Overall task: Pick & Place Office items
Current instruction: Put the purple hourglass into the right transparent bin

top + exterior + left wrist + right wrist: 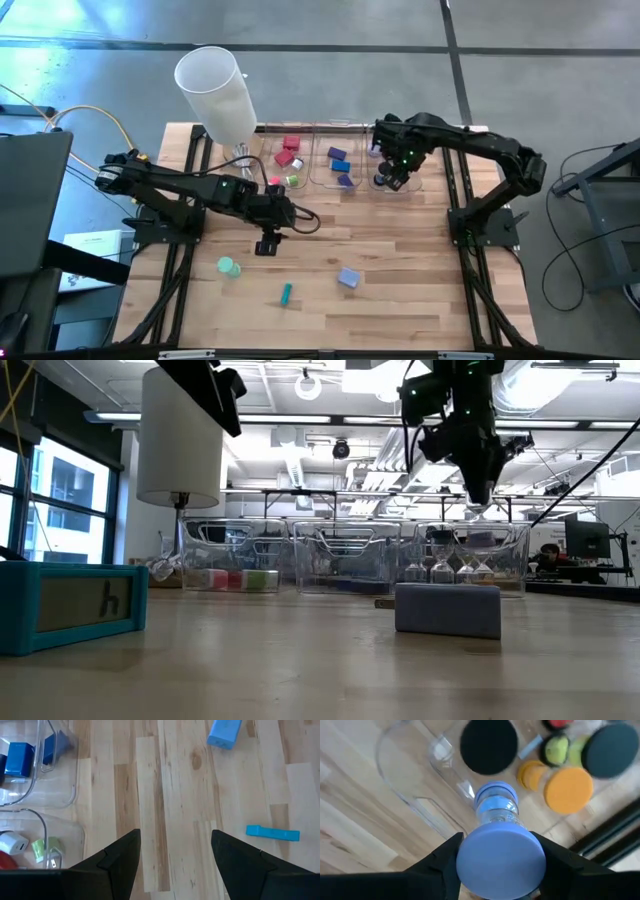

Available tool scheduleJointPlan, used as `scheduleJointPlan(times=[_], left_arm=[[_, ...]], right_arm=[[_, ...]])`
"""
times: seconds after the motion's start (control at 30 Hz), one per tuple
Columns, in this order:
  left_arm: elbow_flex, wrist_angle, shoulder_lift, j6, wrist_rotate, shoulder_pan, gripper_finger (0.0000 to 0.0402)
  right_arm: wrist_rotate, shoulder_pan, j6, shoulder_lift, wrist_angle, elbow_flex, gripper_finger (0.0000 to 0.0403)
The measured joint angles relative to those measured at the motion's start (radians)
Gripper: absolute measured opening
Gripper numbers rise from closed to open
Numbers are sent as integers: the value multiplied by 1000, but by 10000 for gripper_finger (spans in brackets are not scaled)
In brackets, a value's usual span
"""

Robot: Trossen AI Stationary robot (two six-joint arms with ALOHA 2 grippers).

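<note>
Gripping lavender roll (500,857), right pincer (497,870)

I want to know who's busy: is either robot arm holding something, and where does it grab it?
The right tool grips a lavender hourglass-shaped piece by its near round end, above the right bin. The left tool is open and holds nothing.

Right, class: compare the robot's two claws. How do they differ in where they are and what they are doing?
1. The left claw hangs over bare table; the right claw is over the right-hand clear bin.
2. The left claw is open and empty; the right claw is shut on a lavender hourglass-shaped piece.
3. Loose pieces lie near the left claw, such as the teal stick; sorted pieces lie beneath the right claw.
Both are dark, two-fingered.
</note>
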Motion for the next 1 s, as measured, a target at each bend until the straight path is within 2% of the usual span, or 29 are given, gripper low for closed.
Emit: scheduleJointPlan(times=[0.33,0.63,1.0], left_arm=[[-66,22,0,0,0,0,234],[-78,30,0,-20,29,-11,234],[-77,29,0,18,27,-12,234]], right_arm=[[-22,-2,82,0,25,-1,182],[-28,-1,185,0,88,-105,182],[-52,-19,234,0,202,-162,182]])
